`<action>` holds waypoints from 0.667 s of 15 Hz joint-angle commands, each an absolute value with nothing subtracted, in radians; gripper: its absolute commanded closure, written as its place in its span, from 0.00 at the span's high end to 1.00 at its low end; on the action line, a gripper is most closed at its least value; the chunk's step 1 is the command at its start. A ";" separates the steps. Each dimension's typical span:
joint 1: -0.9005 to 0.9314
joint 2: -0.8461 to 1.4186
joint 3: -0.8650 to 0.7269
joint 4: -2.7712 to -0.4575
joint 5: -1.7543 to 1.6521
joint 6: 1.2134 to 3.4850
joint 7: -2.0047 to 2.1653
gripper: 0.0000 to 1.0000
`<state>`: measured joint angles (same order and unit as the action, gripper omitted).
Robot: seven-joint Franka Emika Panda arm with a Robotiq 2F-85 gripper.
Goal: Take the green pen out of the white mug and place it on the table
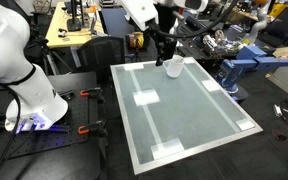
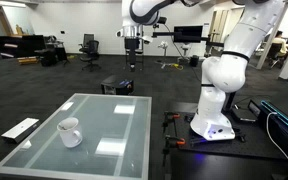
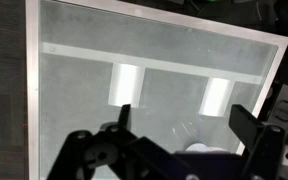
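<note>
Workspace with a single arm and a square table [image 1: 184, 120]. The table is shown in both exterior views; its pale glossy top shows white light reflections [image 1: 144, 97]. The white mug [image 1: 172, 68] is seen standing upright on the tabletop, close to one edge and clear of the light reflections. In an exterior view the mug [image 2: 70, 132] is shown with its open top facing up. The green pen cannot be made out at this size in any view, so its place, in the mug or elsewhere, cannot be told.

The gripper [image 1: 162, 58] is held above the table, near the mug but apart from it. In an exterior view the gripper [image 2: 132, 47] is seen hanging well above the tabletop. In the wrist view the gripper [image 3: 181, 118] is shown with its two fingers [image 3: 119, 125] spread wide. Nothing is held between them, and bare tabletop, light reflections and part of the white mug are seen in the gap.

The white robot base [image 2: 219, 100] is placed on a black bench beside the table.
</note>
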<state>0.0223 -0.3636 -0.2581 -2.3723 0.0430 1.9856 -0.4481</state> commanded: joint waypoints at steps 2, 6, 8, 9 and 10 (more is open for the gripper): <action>-0.005 -0.361 -0.233 -2.371 0.053 1.983 -0.456 1.00; -0.005 -0.361 -0.233 -2.371 0.053 1.983 -0.456 1.00; -0.004 -0.371 -0.210 -2.376 0.045 2.001 -0.420 1.00; -0.006 -0.374 -0.197 -2.379 0.041 2.020 -0.396 1.00; -0.001 -0.372 -0.182 -2.378 0.048 2.034 -0.372 1.00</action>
<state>0.0151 -0.3636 -0.2345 -2.3724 0.0430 1.9912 -0.4351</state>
